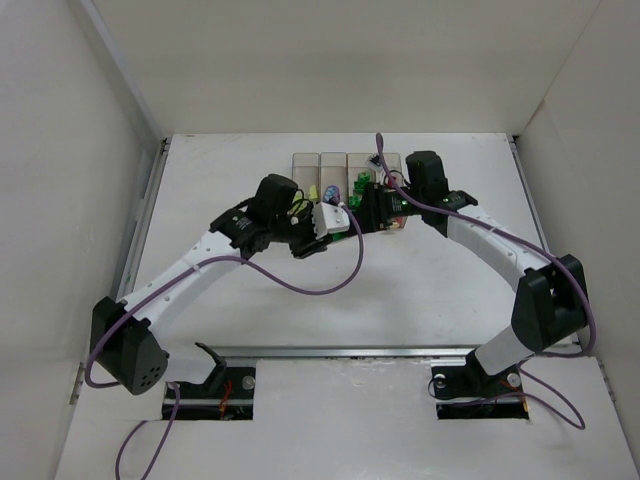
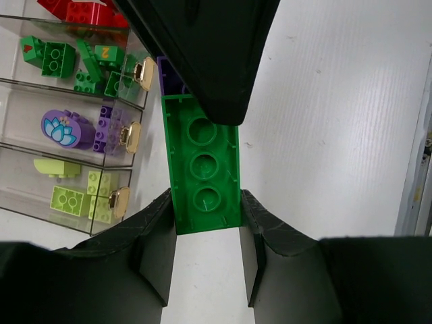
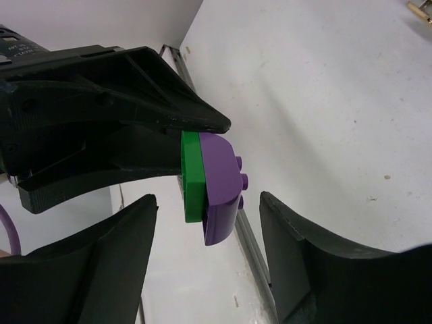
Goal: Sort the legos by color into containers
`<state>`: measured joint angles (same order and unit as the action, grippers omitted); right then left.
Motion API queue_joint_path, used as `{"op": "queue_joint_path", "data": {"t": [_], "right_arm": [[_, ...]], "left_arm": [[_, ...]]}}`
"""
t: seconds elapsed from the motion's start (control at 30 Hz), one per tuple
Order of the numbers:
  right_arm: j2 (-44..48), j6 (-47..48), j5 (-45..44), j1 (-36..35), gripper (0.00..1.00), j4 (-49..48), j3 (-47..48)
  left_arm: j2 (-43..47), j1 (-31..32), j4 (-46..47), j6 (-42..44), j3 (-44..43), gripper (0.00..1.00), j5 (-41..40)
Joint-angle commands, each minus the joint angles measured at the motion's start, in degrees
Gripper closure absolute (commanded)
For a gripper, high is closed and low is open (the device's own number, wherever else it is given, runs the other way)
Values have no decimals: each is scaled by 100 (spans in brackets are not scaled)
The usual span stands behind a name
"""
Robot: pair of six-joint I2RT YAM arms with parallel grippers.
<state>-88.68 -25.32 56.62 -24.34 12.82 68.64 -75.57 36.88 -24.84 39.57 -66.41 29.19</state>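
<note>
Four bins hold colour-sorted legos. Outstanding: left gripper clamps green brick joined to purple brick; right gripper spread.

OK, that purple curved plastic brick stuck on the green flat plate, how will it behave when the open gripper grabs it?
Probably rigid: the purple curved plastic brick looks like hard moulded plastic. Its rounded ends may slip under a pinch. It sits flush on the green flat plate, so it likely resists, then pops free.
</note>
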Motion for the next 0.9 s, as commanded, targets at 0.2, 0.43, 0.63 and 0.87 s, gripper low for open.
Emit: {"op": "queue_joint_path", "data": {"t": [0.2,0.43,0.63,0.87], "right_arm": [[273,-78,-134,245,40,-254,193],[167,-131,7,245,56,-254,141],[167,-131,68,245,53,-254,141],[0,-131,68,113,79,-254,193]], "left_arm": [[315,-15,155,59,137,100,87],[315,-15,208,59,137,100,87],[315,-15,260,-2,137,100,87],[315,-15,375,-116,137,100,87]]}}
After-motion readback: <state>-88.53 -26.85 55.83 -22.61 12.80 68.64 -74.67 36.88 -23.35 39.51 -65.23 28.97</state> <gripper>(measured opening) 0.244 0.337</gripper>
